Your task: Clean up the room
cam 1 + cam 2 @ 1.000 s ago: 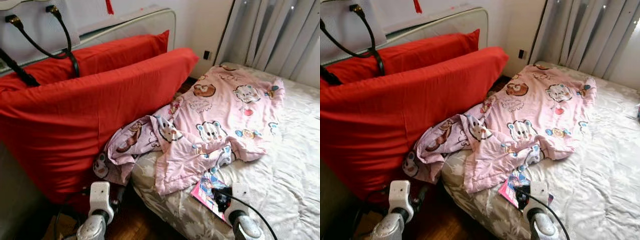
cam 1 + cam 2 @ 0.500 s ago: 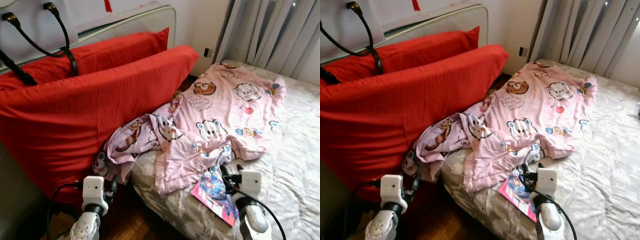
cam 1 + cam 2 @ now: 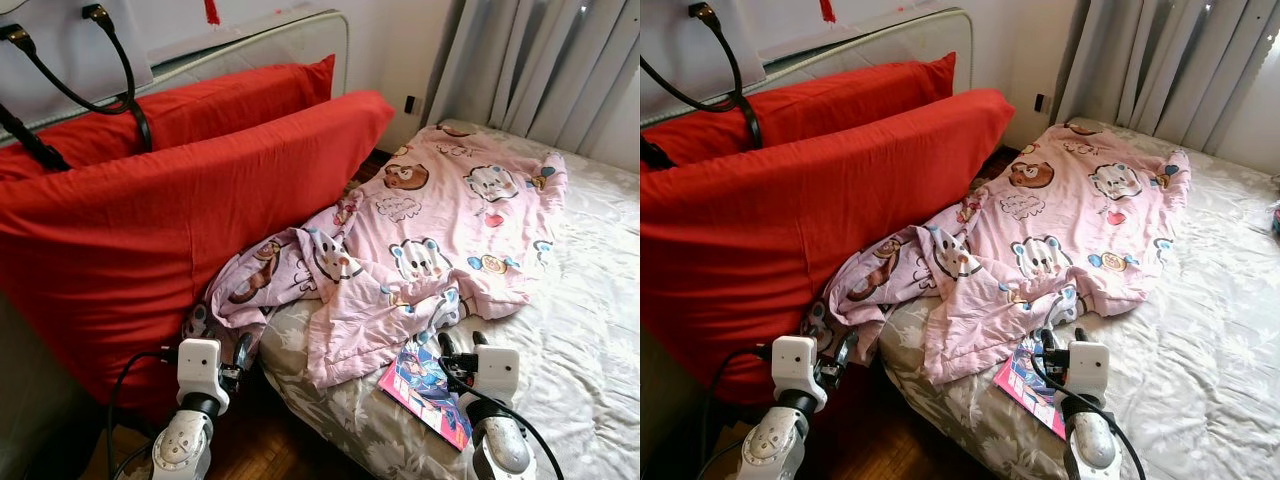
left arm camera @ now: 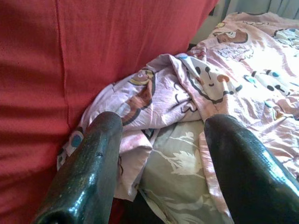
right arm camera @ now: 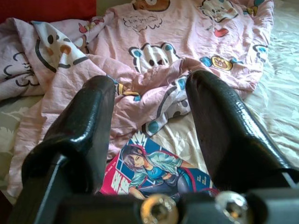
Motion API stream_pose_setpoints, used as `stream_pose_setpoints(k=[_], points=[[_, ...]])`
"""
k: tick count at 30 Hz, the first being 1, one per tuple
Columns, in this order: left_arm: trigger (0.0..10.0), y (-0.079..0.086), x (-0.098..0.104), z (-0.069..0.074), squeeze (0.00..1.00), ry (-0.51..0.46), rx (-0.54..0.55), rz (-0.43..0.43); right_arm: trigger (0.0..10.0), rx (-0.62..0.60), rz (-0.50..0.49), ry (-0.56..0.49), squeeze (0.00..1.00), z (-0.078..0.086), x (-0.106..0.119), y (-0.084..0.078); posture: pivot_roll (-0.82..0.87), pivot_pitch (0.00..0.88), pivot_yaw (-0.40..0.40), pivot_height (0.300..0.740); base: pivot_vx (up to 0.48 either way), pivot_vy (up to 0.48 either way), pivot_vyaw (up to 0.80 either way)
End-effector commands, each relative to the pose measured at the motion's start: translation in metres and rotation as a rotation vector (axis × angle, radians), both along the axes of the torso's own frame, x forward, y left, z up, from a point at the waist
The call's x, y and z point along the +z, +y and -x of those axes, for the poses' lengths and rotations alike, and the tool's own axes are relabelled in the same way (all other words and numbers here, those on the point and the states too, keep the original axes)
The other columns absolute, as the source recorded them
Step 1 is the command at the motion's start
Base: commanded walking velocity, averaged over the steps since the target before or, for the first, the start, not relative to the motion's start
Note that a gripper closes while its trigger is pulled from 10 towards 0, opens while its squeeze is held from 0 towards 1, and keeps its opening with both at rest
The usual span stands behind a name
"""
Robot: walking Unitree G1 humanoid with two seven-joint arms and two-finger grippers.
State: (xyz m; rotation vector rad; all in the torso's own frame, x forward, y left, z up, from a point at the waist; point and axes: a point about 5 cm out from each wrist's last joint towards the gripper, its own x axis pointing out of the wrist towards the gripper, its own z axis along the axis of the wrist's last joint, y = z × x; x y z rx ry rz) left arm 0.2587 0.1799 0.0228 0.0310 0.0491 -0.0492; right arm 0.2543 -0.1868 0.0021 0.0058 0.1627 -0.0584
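Bed (image 3: 590, 330), near edge: pink cartoon blanket (image 3: 440, 235) lies crumpled, one end spilling off the bed's head corner against the red pillows (image 3: 180, 200). A comic magazine (image 3: 428, 388) sits at the bed's front edge, only its far corner at the blanket hem. My right gripper (image 5: 152, 116) hovers directly above it, fingers spread wide, empty; the magazine's long axis runs roughly across them. My left gripper (image 4: 161, 154) is open too, holding nothing, aimed at the blanket's hanging end. Right arm is nearer.
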Motion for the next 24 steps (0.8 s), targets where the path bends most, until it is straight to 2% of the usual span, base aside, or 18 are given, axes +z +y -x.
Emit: stream_pose_setpoints(k=[1,6,24], points=[[10.0,-0.0034,-0.0002,0.0015,0.0,0.006,-0.017,-0.01,10.0,0.009,0.005,0.0,0.0,-0.0004,0.0011,0.0025,0.01,0.052,-0.065,0.705,0.0,0.0,0.0],[10.0,-0.0041,0.0004,0.0031,0.0,0.008,-0.023,-0.007,10.0,0.01,-0.004,0.006,0.0,-0.0001,0.0003,0.008,0.02,0.06,-0.063,0.665,0.0,0.0,0.0],[10.0,-0.0092,-0.002,0.0062,0.0,0.037,-0.047,-0.006,10.0,0.021,-0.016,0.037,0.0,0.0012,-0.0047,0.0099,0.02,0.069,-0.06,0.665,0.0,0.0,0.0]])
